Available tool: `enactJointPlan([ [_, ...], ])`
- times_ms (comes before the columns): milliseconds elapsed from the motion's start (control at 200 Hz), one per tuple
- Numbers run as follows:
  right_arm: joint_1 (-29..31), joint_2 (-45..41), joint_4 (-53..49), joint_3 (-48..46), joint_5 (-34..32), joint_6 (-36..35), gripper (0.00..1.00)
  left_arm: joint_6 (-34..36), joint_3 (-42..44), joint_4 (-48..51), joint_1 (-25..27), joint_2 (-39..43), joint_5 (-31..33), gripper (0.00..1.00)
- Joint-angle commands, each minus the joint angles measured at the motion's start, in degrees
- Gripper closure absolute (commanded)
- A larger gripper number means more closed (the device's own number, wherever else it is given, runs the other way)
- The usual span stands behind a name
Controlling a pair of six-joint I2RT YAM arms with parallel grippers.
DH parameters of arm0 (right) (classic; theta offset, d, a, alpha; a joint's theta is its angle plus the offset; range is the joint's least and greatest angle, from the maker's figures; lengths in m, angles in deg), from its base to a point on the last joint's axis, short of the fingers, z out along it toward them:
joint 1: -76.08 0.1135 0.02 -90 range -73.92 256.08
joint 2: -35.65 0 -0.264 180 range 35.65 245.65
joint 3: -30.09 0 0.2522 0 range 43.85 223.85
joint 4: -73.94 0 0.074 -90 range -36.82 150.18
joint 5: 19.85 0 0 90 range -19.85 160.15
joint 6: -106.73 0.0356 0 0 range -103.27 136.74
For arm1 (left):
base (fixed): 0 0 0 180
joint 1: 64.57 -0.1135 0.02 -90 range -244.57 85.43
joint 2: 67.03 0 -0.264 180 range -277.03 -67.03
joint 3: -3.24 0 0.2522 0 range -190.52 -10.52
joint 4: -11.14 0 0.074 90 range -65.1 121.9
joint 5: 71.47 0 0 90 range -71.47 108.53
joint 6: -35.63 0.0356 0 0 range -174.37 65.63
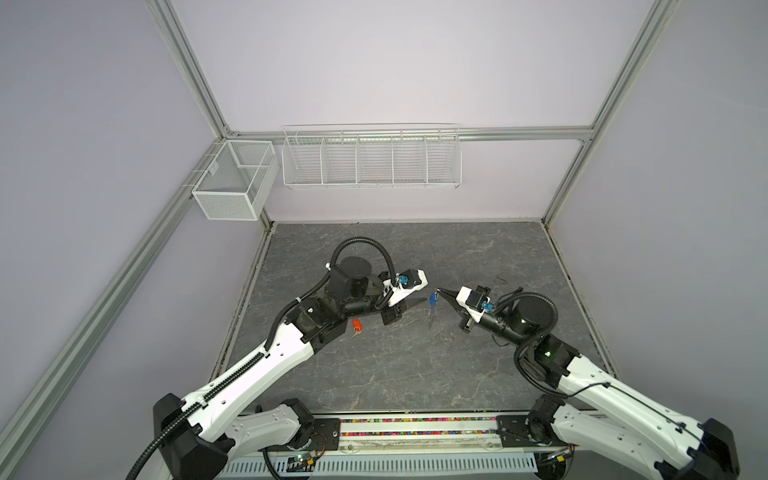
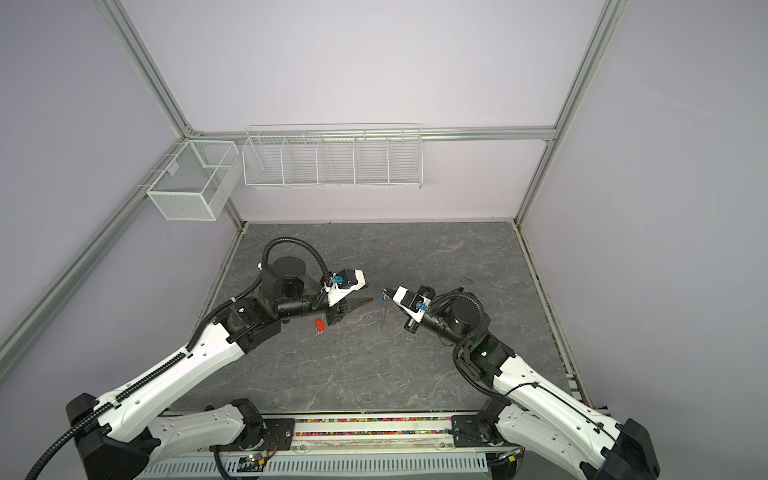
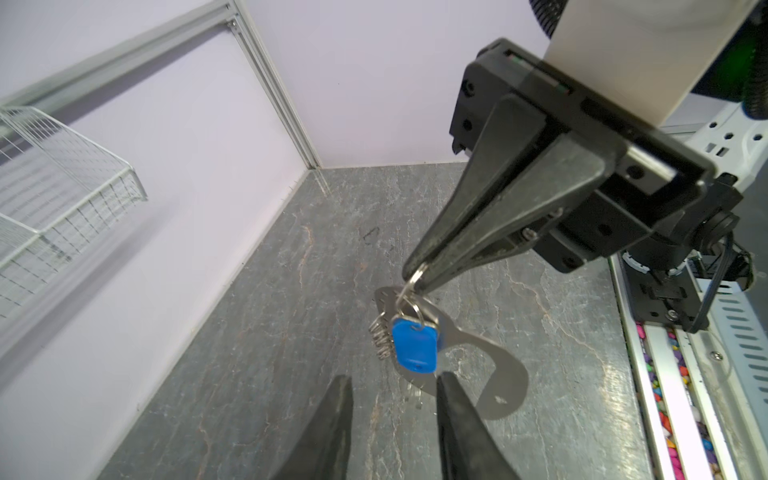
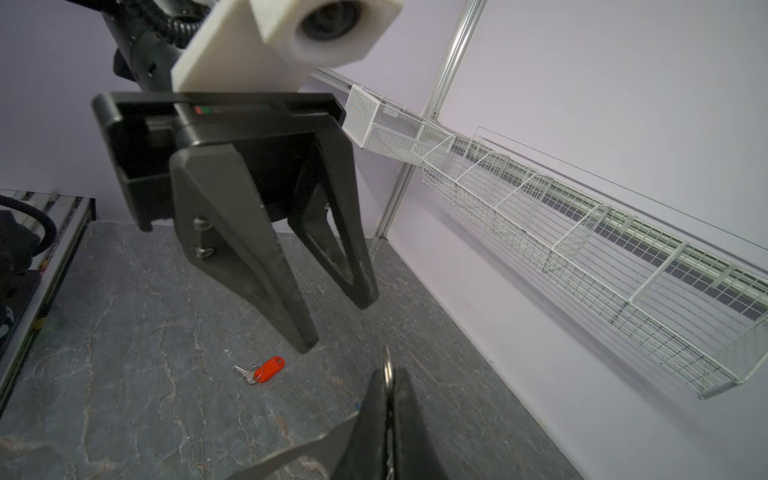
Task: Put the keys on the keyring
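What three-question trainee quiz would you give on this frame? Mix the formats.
1. True or false: the orange-red key lies on the table.
2. The right gripper pinches: A) the orange-red key, B) a silver ring on the keyring, C) nothing.
3. Fill in: the left gripper has its jaws ____, nothing between them.
Key: 1 true; 2 B; 3 open.

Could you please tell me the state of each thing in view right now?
right gripper: shut on a ring of the keyring.
keyring: hanging from that ring, off the table.
blue-tagged key: hanging against the keyring.
left gripper: fingers open, empty.
orange-red-tagged key: lying flat on the table, untouched.
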State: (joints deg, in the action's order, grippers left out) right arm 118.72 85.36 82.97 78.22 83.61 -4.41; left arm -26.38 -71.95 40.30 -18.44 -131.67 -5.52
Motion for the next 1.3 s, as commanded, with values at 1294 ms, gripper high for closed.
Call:
enactJointPlan([
  [1294,-0.7,0.9,3.8,0.0,6.9,3.1,0.93,-5.1,5.7,-4.6,-3.2,0.2,-7.1,0.57],
])
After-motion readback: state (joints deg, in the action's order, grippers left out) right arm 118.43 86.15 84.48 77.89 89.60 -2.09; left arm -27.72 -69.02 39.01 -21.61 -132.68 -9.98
